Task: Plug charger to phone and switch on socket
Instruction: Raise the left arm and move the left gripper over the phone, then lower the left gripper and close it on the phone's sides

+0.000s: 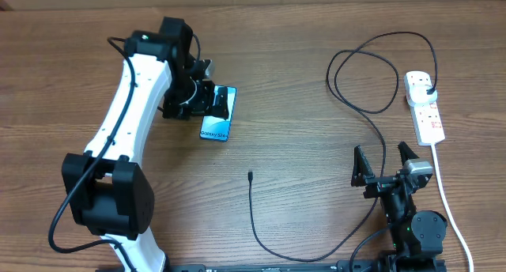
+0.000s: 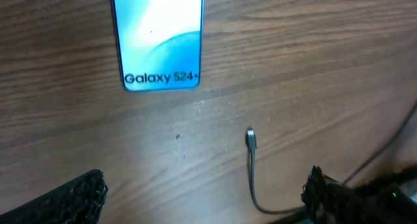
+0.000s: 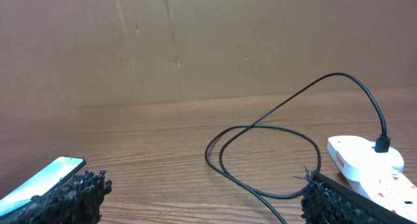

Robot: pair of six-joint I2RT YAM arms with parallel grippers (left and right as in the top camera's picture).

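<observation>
Nearest, the right gripper (image 1: 381, 153) stands parted and empty; farther out the charger (image 1: 251, 205) lies loose, its tip short of the phone (image 1: 217, 118) just ahead of the left gripper (image 2: 203, 185), likewise parted: recommend pinching close behind the tip, square to the phone's near edge, with the socket (image 1: 428, 118) farthest.

Cannot see far end of phone (image 1: 216, 126) under left gripper (image 1: 214, 99); cannot read switches on socket (image 1: 427, 114), well right of phone: too small.

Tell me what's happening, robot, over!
Left claw open, by phone. Right claw open, empty. Charger tip loose, plug in socket. Nothing in the way.
</observation>
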